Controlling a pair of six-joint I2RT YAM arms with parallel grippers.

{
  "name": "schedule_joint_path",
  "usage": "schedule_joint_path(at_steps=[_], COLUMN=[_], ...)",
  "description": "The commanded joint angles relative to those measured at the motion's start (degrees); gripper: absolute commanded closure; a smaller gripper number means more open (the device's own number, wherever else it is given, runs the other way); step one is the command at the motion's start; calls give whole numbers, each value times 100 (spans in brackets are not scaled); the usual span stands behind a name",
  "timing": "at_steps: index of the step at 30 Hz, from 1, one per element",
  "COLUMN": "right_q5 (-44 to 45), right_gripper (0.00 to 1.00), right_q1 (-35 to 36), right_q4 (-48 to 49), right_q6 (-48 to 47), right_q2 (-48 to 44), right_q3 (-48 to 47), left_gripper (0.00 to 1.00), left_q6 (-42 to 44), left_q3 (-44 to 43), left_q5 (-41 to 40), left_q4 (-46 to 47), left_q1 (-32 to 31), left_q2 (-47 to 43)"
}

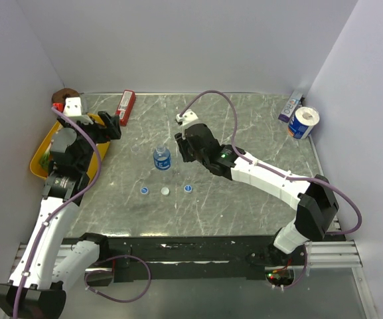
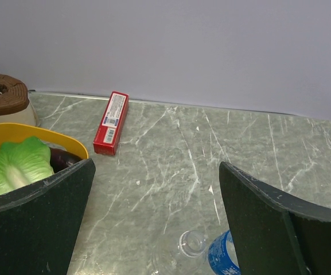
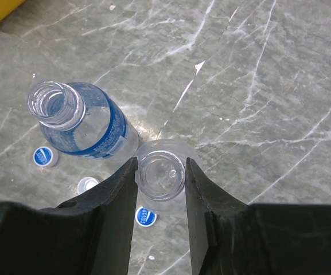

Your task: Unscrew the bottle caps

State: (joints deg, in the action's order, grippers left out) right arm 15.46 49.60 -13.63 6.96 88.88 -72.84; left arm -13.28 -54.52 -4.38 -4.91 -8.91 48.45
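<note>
**Fig.** Desk, seen from above and from both wrists.

**Centre.** Labelled bottle stands upright with a blue band and an open mouth. Just right of it, the right gripper is clenched on the neck of a clear bottle. One finger presses each side of the neck, and this mouth is open too. Can't tell whether the clear bottle's base rests on the desk. In the wrist view the two bottles sit close together, approx. side by side, w/ a narrow gap between them.

**Near side of the bottles.** Three caps lie loose in a row on the desk, each apart from the next:
- left cap, blue/white
- middle cap, white
- right cap, blue

**Left.** The left gripper is released, w/ fingers spread wide. It hangs over the far-left part of the desk, just beside a yellow tray. The tray holds a green lettuce.

**Far edge.**
- A red box lies flat near the far wall.
- A brown-topped round item sits in the far-left corner.
- A toilet roll sits in the far-right corner, w/ a small blue box just beside it.
</note>
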Motion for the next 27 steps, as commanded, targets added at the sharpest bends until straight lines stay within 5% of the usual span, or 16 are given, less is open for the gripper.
schedule_joint_path(at_steps=[1, 4, 11, 27], right_q5=[115, 106, 141, 220], right_gripper=[100, 93, 61, 39], right_q1=[-30, -38, -39, -39], right_q4=[141, 159, 167, 185], right_q6=[112, 130, 130, 33], right_q2=[6, -20, -73, -178], right_q3=[85, 121, 165, 244], left_gripper=[4, 4, 4, 4], left_q6=[-87, -87, -87, -87], left_q3=[29, 38, 38, 47], left_q5=[-1, -1, -10, 25], left_q4=[218, 218, 218, 227], left_q1=[21, 29, 21, 21], left_q2=[-107, -116, -125, -90])
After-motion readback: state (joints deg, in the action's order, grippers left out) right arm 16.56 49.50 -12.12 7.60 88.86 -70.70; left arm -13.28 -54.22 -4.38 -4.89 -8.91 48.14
